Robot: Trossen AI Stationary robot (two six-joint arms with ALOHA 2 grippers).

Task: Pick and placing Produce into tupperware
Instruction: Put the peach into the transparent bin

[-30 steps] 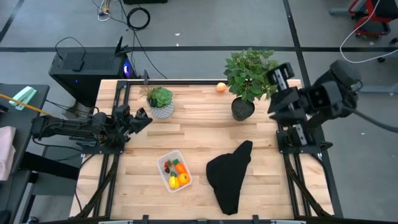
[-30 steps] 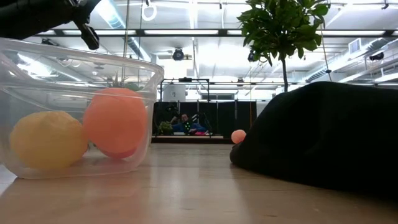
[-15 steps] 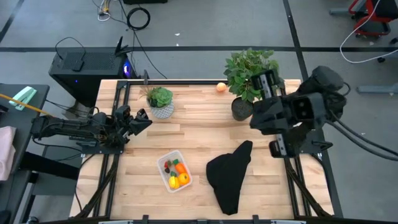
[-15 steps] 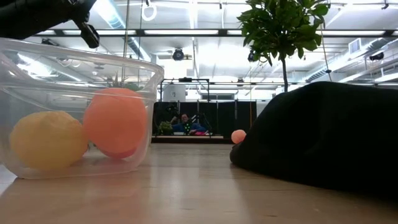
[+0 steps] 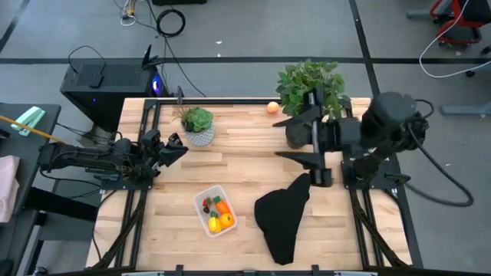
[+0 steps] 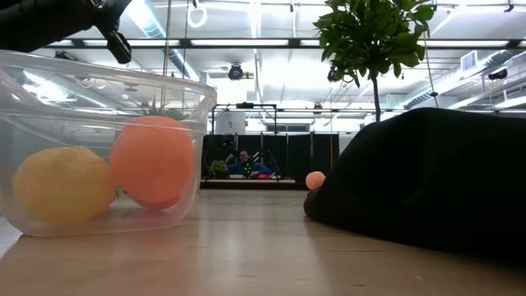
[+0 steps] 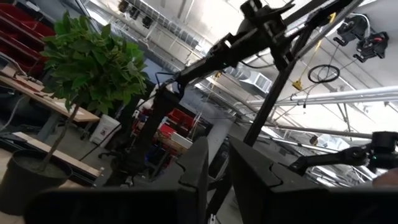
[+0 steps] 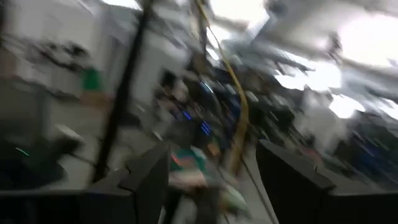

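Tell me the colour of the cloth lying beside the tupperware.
Black cloth; the high view shows it best.

The clear rectangular plastic container (image 6: 99,140) is cut off at the low view's left edge; the right wrist view is blurred throughout.

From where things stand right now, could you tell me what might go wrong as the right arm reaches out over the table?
The open right gripper hangs close beside the tall potted plant and could knock it over. The peach fruit lies loose near the table's far edge and may roll off if nudged. The black cloth could snag.
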